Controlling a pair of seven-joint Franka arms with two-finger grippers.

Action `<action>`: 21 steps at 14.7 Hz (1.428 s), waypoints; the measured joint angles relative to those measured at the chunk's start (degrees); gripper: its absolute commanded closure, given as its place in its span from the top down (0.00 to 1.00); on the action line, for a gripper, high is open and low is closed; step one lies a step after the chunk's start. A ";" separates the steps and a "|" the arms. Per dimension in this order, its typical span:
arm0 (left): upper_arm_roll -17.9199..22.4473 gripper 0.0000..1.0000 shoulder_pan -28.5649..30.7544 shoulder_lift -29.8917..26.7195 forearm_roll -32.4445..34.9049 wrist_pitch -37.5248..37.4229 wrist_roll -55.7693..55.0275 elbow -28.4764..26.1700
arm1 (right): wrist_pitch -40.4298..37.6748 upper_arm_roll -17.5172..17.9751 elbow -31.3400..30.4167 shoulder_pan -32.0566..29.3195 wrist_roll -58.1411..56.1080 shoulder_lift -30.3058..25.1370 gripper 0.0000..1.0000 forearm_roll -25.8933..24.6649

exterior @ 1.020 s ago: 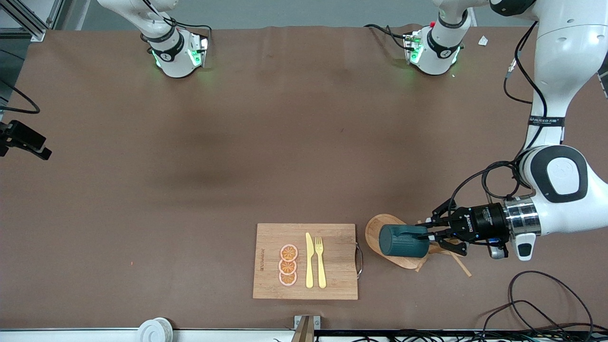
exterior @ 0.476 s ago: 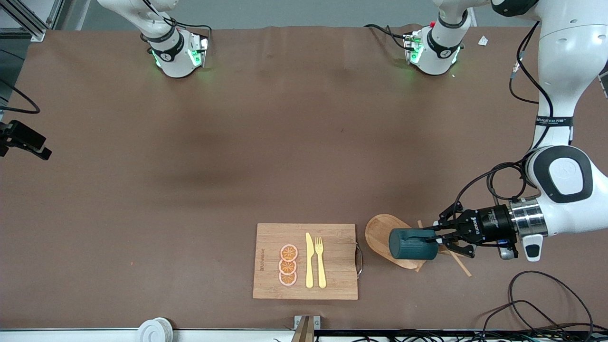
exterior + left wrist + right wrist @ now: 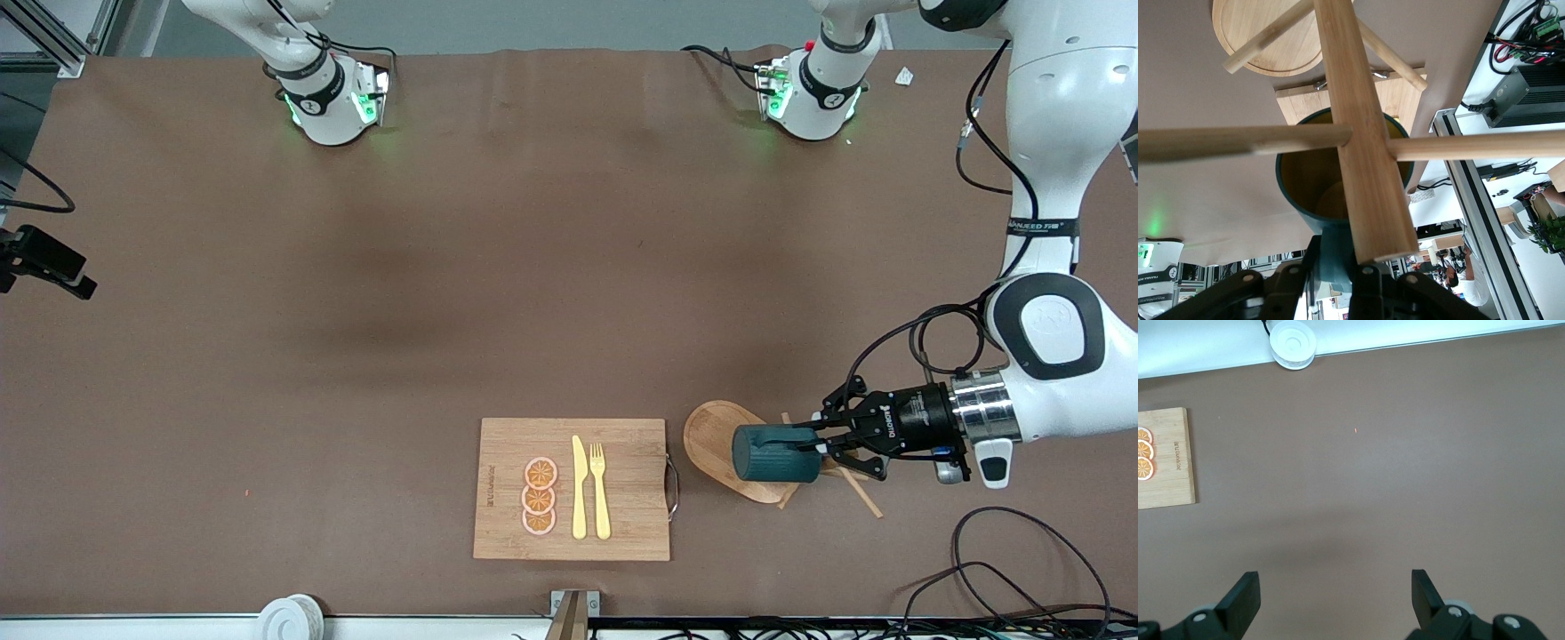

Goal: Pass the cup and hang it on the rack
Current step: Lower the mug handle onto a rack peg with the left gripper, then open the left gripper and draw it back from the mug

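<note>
The dark teal cup (image 3: 772, 453) is held on its side above the oval base of the wooden rack (image 3: 711, 436), which stands beside the cutting board toward the left arm's end of the table. My left gripper (image 3: 813, 442) is shut on the cup's small handle. In the left wrist view the rack's thick post (image 3: 1358, 133) and thin pegs (image 3: 1238, 143) cross in front of the cup's ochre inside (image 3: 1308, 183), and the left gripper (image 3: 1335, 270) clamps the teal handle. My right gripper (image 3: 1335, 593) waits open over bare table, holding nothing.
A bamboo cutting board (image 3: 507, 462) carries a yellow knife (image 3: 579, 489), a fork (image 3: 600, 489) and orange slices (image 3: 540, 496). A white round object (image 3: 289, 618) sits at the table edge nearest the front camera. Black cables (image 3: 1022, 551) lie near the left arm.
The left gripper has carried the cup a little toward the left arm's end of the table, across the rack. The right arm has not moved.
</note>
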 measured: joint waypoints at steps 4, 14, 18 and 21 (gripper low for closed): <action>-0.03 0.43 0.11 0.40 0.00 0.12 0.00 -0.01 | 0.00 0.00 0.00 0.00 0.00 0.00 1.00 0.00; -0.18 1.00 1.59 -0.18 3.12 0.39 -0.92 1.03 | 0.00 0.00 0.00 0.00 0.00 0.00 1.00 0.00; -1.48 1.00 1.12 -3.59 11.60 0.22 -2.26 1.69 | 0.00 0.00 0.00 0.00 0.00 0.00 1.00 0.00; -2.72 1.00 -1.33 -6.79 22.30 -0.35 -3.86 1.65 | 0.00 0.00 0.00 0.00 0.00 0.00 1.00 0.00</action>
